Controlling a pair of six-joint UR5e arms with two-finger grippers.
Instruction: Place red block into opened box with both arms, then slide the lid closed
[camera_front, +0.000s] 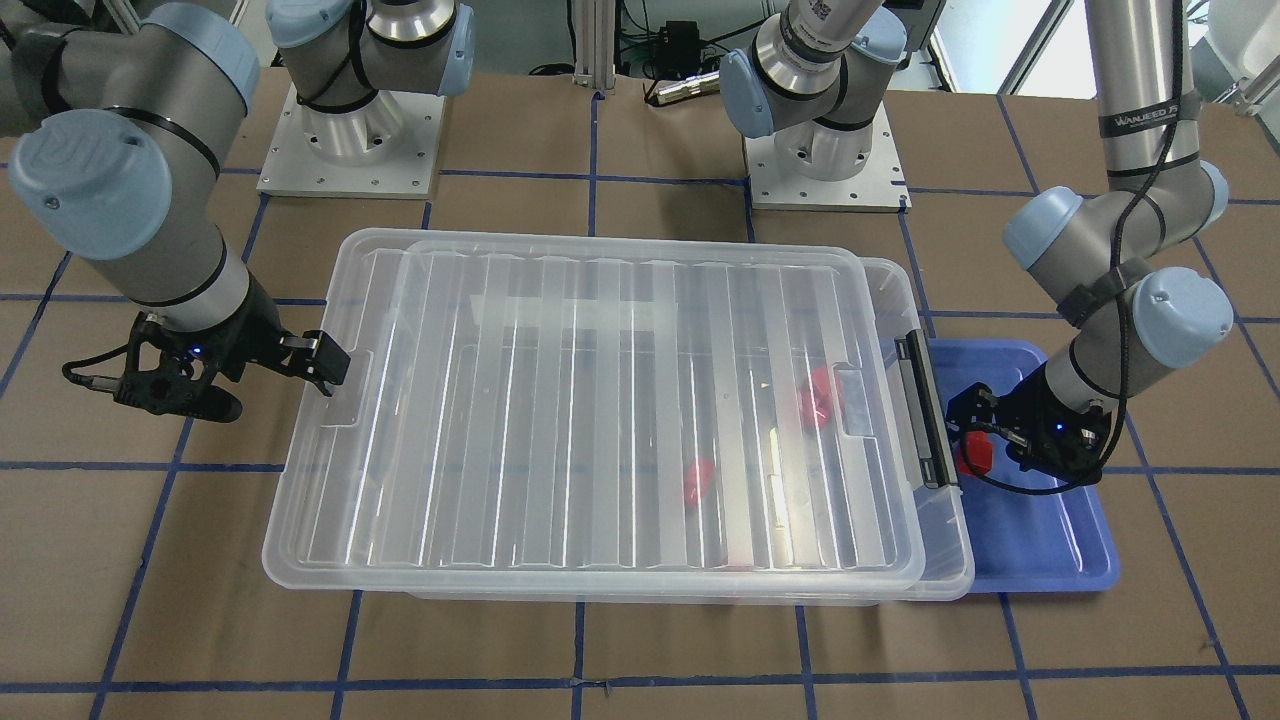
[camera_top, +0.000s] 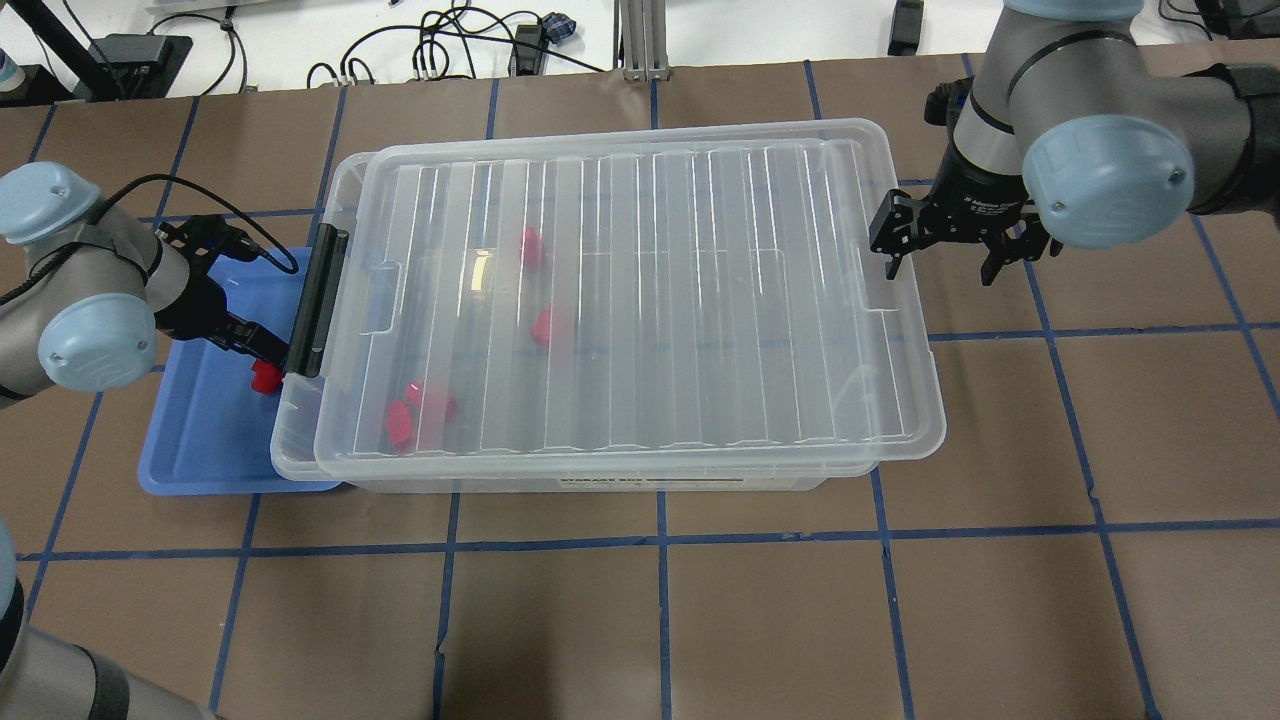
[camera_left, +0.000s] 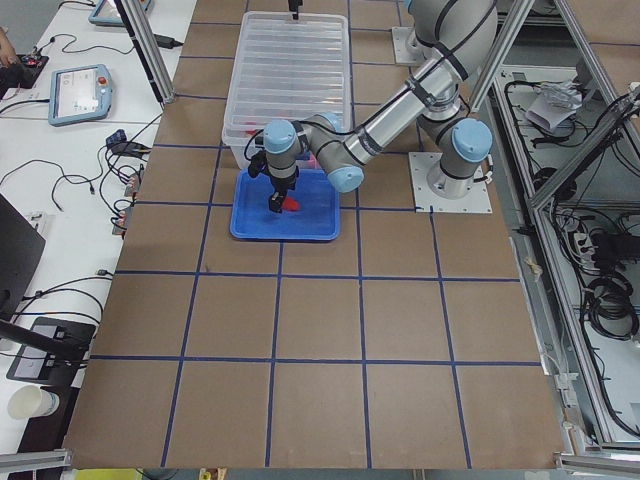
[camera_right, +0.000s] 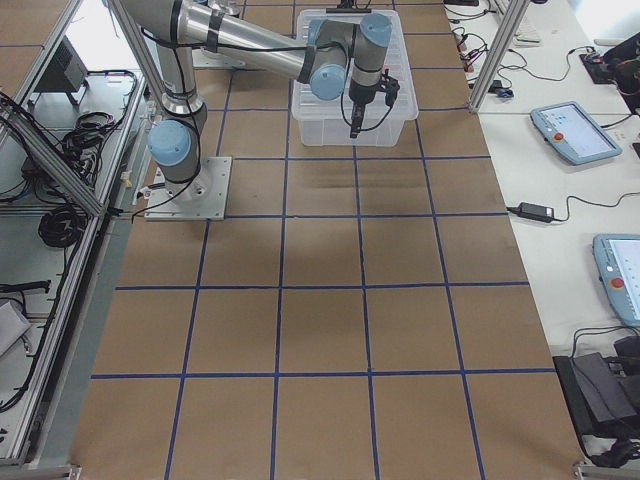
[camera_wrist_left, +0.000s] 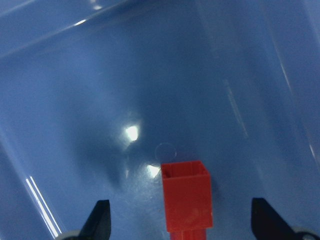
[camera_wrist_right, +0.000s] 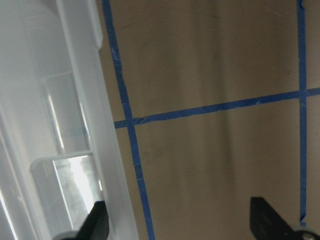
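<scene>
A small red block (camera_wrist_left: 187, 202) lies in the blue tray (camera_top: 200, 450), also visible as the red block (camera_front: 975, 455). My left gripper (camera_wrist_left: 182, 225) hangs low over it, open, with a finger on either side and gaps to both. The clear box (camera_top: 600, 482) has its ribbed lid (camera_top: 650, 300) lying on top, shifted towards the right arm, so a narrow strip at the black latch (camera_top: 318, 300) is uncovered. Several red blocks (camera_top: 548, 325) show through the lid. My right gripper (camera_top: 938, 262) is open at the lid's far short end, one finger over its rim.
The blue tray (camera_front: 1040, 540) sits tight against the latch end of the box. The brown table (camera_top: 700, 620) carries a grid of blue tape lines. Both arm bases (camera_front: 350, 150) stand behind the box in the front-facing view.
</scene>
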